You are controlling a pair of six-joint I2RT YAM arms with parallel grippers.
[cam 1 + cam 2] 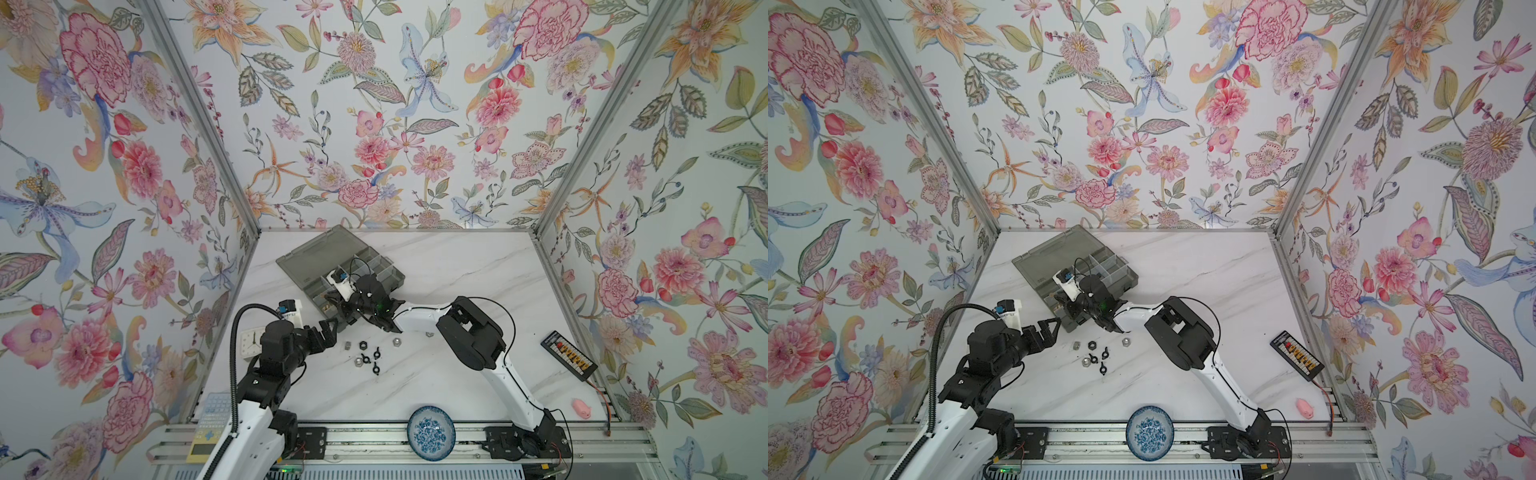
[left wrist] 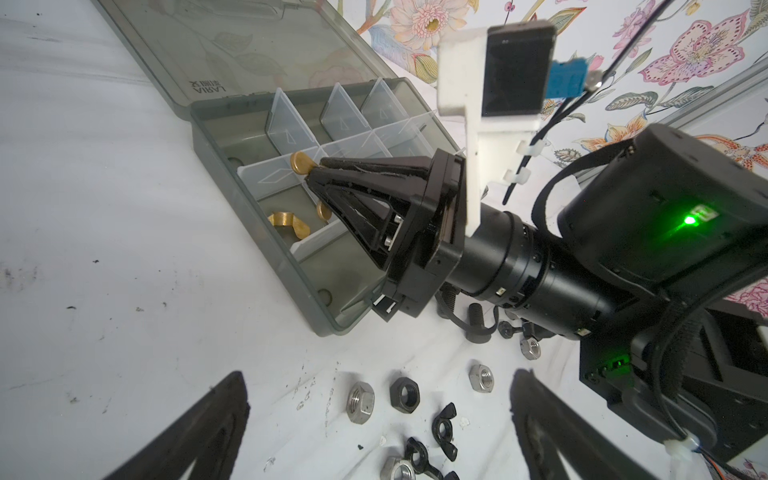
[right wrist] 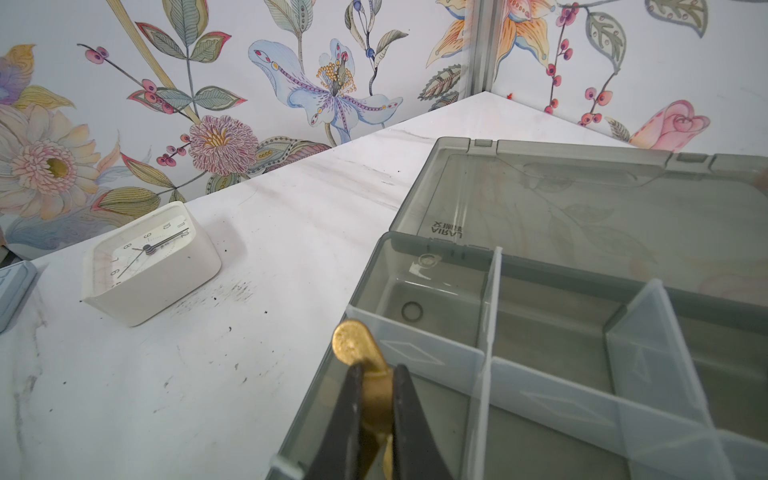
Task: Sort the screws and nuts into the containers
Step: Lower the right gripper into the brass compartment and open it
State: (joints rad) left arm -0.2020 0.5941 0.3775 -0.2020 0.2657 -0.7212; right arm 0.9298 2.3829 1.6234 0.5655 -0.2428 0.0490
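Both arms are built alike: glossy white link shells joined by bulky matte-black joint housings, each bolted down through a black base plate [image 1: 505, 442]. The left arm [image 1: 249, 432] has a ribbed black hose [image 1: 236, 345] running along it, while the right arm [image 1: 503, 382] shows only thin black cabling. A white printed bracket [image 2: 478, 124] on the wrist bears a black camera [image 2: 515, 70] and a blue plug [image 2: 569, 81], its cable bound by white zip ties [image 2: 534, 147]. The right claw [image 2: 316, 176] has black, triangular, open-framed fingers fixed with small silver screws [image 2: 392, 228], and the left claw [image 1: 330, 330] matches. A green light [image 2: 690, 219] glows on one black housing.
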